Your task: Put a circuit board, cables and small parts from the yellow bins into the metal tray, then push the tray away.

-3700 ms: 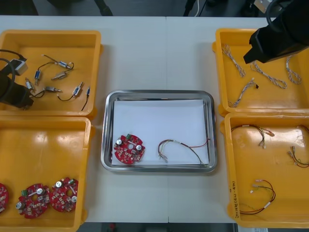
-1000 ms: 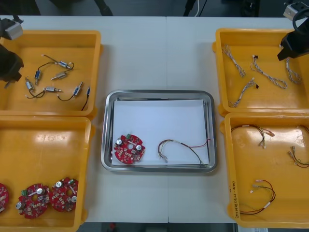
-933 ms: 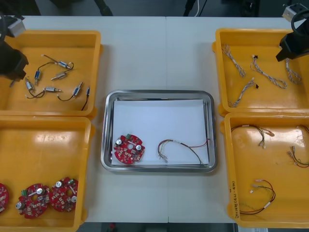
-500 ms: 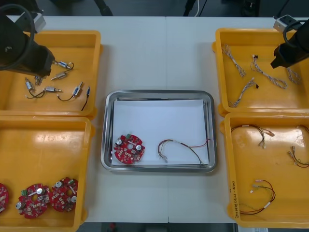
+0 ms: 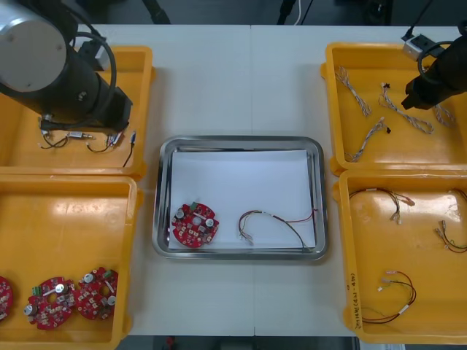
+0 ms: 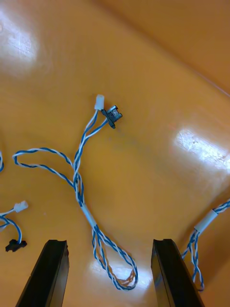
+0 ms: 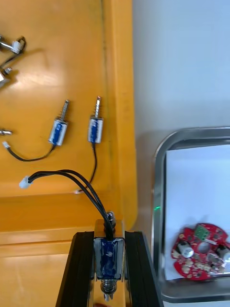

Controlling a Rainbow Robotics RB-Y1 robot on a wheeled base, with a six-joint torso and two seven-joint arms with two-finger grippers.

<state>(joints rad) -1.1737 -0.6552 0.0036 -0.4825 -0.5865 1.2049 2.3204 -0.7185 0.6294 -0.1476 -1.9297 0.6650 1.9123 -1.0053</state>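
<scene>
Tray [image 5: 241,140] holds one circuit board [image 5: 195,224] and one cable [image 5: 281,219].

Got the left hand [image 7: 109,238] clamped on a small metal part [image 7: 109,253], black cable [image 7: 72,176] looping off it. Hanging over the yellow bin [image 7: 120,72] wall, near two more parts [image 7: 95,129]. Metal tray [image 7: 159,158] corner beside, holding a red circuit board [image 7: 201,249].

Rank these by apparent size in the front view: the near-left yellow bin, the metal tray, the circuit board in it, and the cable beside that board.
1. near-left yellow bin
2. metal tray
3. cable, going by its spread, though it is thin
4. circuit board, a close call with the cable
</scene>
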